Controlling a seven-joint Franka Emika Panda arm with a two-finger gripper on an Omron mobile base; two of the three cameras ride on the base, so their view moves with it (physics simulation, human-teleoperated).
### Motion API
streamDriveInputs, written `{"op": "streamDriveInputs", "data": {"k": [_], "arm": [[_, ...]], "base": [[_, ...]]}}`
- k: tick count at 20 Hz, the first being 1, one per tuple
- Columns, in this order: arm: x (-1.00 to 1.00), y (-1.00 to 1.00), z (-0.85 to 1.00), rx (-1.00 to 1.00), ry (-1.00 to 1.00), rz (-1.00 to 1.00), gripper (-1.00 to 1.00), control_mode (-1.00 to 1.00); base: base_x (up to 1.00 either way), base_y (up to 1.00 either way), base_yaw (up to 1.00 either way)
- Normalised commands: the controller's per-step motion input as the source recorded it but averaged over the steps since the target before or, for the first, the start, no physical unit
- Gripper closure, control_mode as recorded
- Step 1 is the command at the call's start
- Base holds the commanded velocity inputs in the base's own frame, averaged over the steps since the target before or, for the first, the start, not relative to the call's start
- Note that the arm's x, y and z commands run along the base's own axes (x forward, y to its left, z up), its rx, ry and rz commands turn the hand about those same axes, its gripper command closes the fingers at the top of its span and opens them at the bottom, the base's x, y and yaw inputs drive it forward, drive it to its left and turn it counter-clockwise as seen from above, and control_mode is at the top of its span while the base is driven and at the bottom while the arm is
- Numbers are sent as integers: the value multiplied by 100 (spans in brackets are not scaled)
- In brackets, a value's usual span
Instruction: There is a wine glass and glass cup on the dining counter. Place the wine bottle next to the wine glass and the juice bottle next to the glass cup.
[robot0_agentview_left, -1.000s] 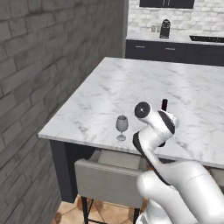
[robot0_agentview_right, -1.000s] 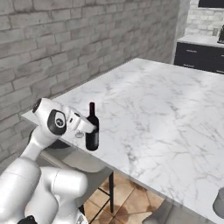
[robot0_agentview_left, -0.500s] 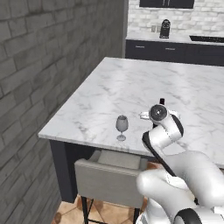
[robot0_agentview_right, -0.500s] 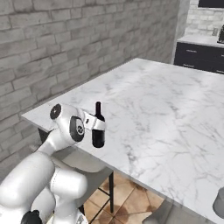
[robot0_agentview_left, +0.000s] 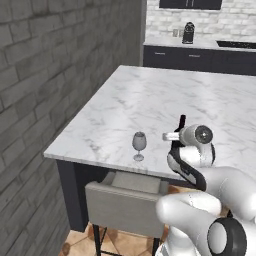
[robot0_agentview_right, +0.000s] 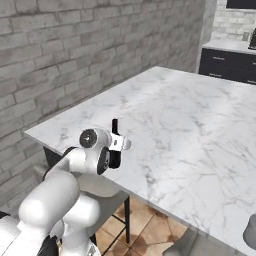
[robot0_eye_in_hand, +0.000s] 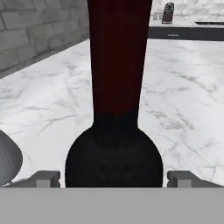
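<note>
**Tall dark wine bottle (robot0_agentview_left: 181, 123) with dark red top is held in the gripper beside the clear stemmed wine glass (robot0_agentview_left: 139, 145)**

The large white marble dining counter (robot0_agentview_left: 150, 95) with grey veins carries both things near its front edge, the bottle upright and just to the right of the glass in the left base view, near it but not touching. Over the last second the white arm (robot0_agentview_left: 197, 172) has swung its wrist from the bottle's left to its right in that view, while the bottle has moved with the gripper and the glass has kept its place. That suggests the wine half of the task is still under way, with the juice bottle and glass cup left to deal with.

The arm folds low over the counter's edge, elbow down, hand level and pointing across the marble. In the hand view the gripper (robot0_eye_in_hand: 113, 179) straddles the bottle's shoulder, its fingertips (robot0_eye_in_hand: 43, 178) spread wide against the bottle's sides, holding it
</note>
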Motion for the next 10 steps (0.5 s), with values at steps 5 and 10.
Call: {"op": "streamDriveInputs", "data": {"k": [5,10], "arm": [[9,-6,1,10,0,36,100,-100],[1,-4,5,4,0,38,100,-100]], "base": [[0,0,0],[0,0,0]]}}
